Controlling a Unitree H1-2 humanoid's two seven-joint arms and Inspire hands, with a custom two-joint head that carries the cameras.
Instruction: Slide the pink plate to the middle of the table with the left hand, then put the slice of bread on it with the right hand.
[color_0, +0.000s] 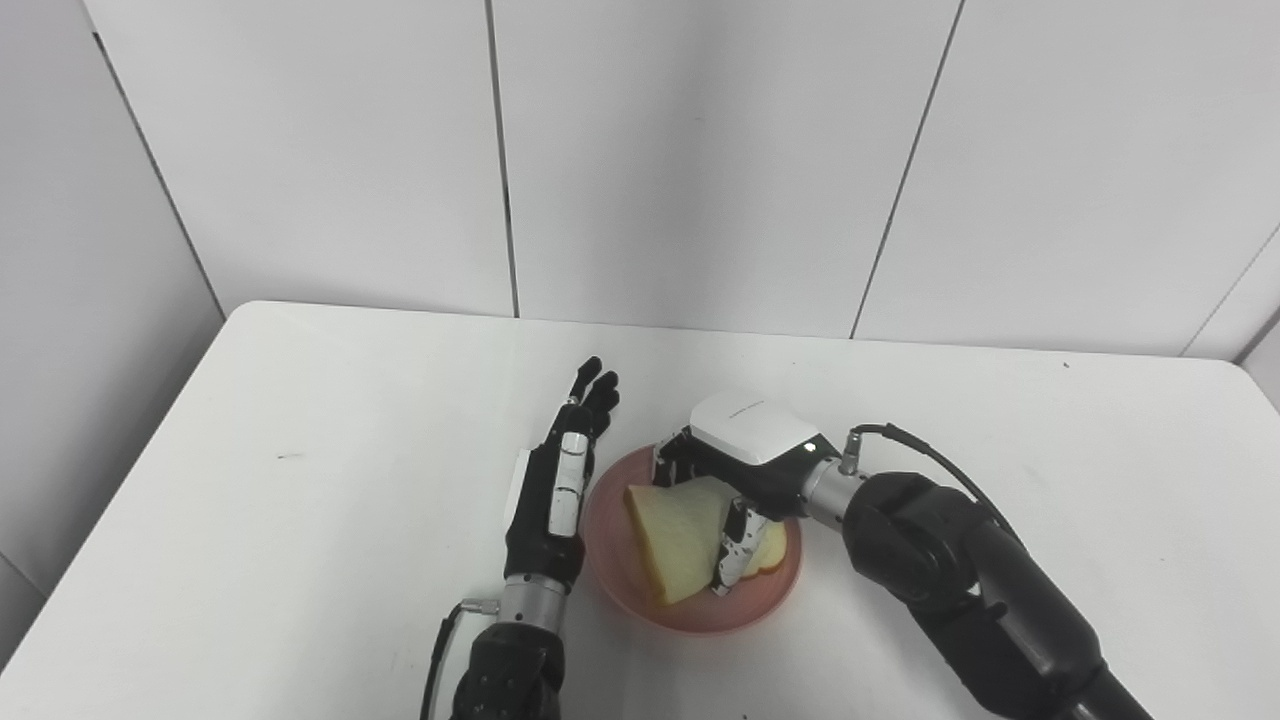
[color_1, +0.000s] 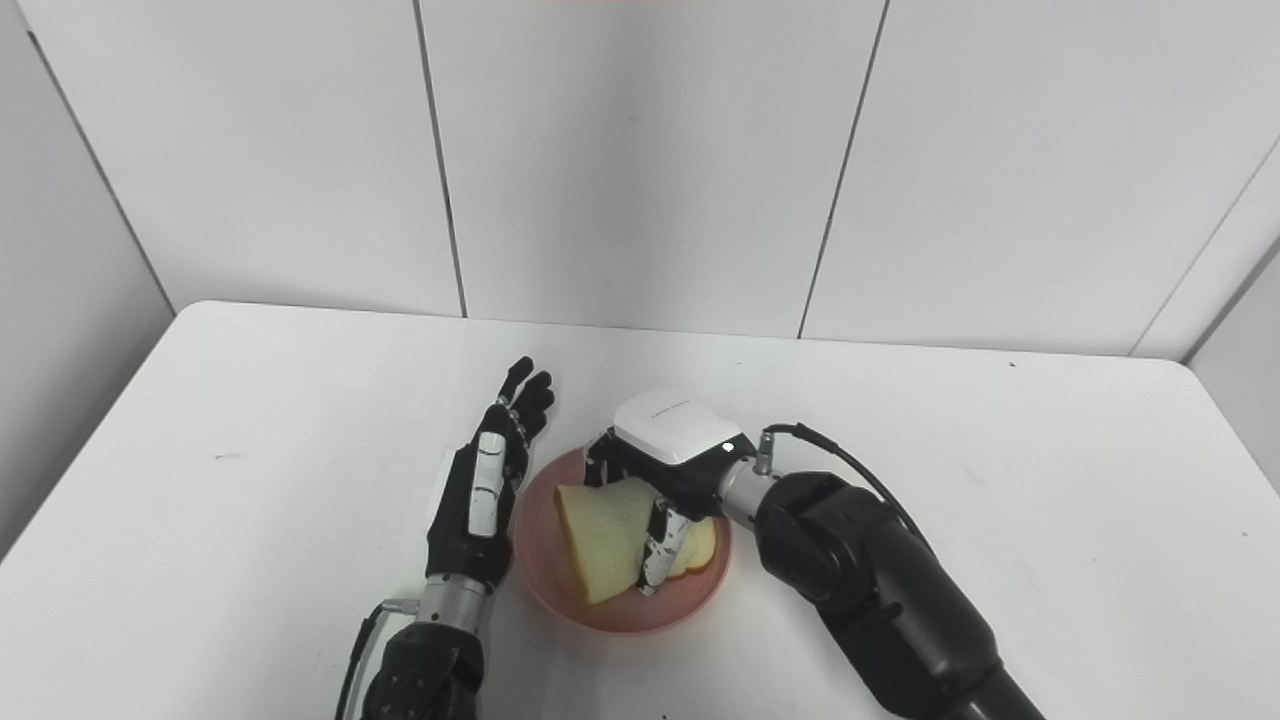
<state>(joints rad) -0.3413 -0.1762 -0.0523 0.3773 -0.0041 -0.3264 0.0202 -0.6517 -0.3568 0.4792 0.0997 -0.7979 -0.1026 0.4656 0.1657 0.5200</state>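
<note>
Right robot hand (color_0: 745, 470) over the pink plate (color_0: 620, 585), fingers pinching the slice of bread (color_0: 675, 535); slice tilted, lower edge in the plate. Left robot hand (color_0: 560, 480) spread flat, just beside the plate's left rim, holding nothing. Plate sits mid-worktop (color_0: 300, 520).

Risks: a finger may drag the slice off when it lets go, or leave it propped on the rim; pulling away low could nudge the plate.

Slice's long axis runs left-to-right, narrower end pointing right.
</note>
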